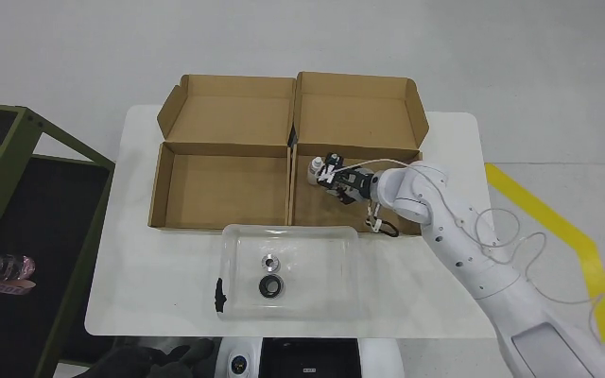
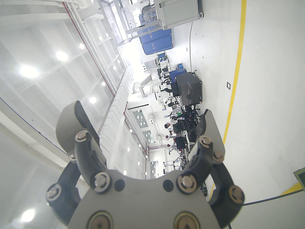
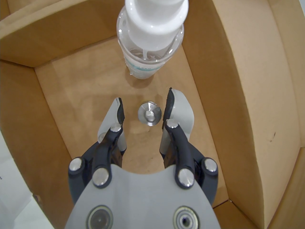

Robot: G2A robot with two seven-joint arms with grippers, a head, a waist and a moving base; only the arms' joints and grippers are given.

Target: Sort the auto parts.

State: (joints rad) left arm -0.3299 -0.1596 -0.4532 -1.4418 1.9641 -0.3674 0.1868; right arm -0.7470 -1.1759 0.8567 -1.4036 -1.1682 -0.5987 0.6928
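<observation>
The right gripper point(image 3: 144, 100) hangs spread inside the right box point(image 3: 250, 77), its fingers either side of a small metal part point(image 3: 149, 116) on the box floor, not pinching it; a white-capped bottle point(image 3: 152, 36) stands just beyond, in the same box; in the clear tray point(image 1: 340, 283) in front of the box, a silver piece point(image 1: 269, 263) and a black ring point(image 1: 272, 285) look unsorted; the left gripper point(image 2: 143, 113) is spread, holding nothing.

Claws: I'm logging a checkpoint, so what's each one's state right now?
Left claw: open, holding nothing.
Right claw: open, straddling the metal part in the cardboard box, not clamped on it.
</observation>
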